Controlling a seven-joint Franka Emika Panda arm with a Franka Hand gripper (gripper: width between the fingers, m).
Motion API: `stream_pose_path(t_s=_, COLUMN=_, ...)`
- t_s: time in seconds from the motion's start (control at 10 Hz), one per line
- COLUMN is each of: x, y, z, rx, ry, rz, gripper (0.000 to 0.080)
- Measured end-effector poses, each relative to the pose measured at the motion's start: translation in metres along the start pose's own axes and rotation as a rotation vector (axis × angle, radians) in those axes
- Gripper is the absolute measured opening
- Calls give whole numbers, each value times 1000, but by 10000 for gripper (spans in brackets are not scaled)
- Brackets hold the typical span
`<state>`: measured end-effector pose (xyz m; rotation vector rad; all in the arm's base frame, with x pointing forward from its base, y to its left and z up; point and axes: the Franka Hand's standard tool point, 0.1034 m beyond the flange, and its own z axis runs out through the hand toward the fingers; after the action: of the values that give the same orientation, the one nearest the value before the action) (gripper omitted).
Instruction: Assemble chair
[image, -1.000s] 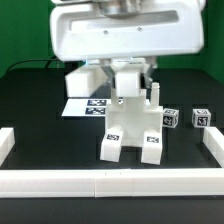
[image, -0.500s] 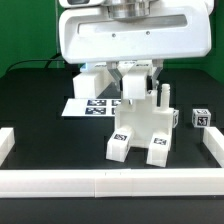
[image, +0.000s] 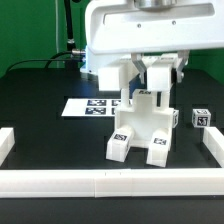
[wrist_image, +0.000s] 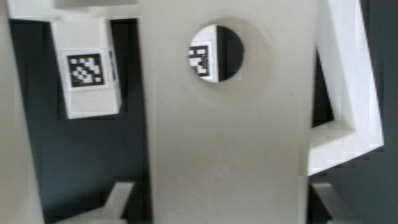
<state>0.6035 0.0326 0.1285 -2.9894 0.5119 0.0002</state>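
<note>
The chair (image: 140, 125) is a chunky white structure standing on two tagged feet (image: 120, 146) in the middle of the black table. My gripper (image: 147, 80) is shut on a separate white part above it. In the wrist view a flat white panel (wrist_image: 228, 150) with an oval hole (wrist_image: 222, 50) fills the space between my fingers (wrist_image: 134, 200), which press its two sides. A tag shows through the hole. A white tagged post (wrist_image: 89, 70) stands beyond the panel. Two small tagged cubes (image: 172, 118) (image: 202, 117) lie to the exterior view's right of the chair.
The marker board (image: 92, 105) lies flat behind the chair toward the exterior view's left. A low white border rail (image: 100, 182) runs along the front and turns up both sides (image: 8, 145) (image: 214, 143). My large white hand housing (image: 150, 30) hides the area behind.
The chair and my gripper shifted toward the exterior view's right over the first half second. Since then the chair has stayed put while my hand housing moved further right.
</note>
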Motion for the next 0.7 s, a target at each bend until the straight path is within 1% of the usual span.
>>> stream_pose_path(t_s=0.2, x=-1, y=1, z=0, rx=0, ry=-2, rz=3, gripper=284)
stream_pose_path(t_s=0.3, x=-5, y=2, z=3, rx=-4, ry=-10, rz=6, gripper=284)
stream_pose_path(t_s=0.7, x=-10, y=-3, z=3, rx=-3, ry=-13, rz=2, gripper=284)
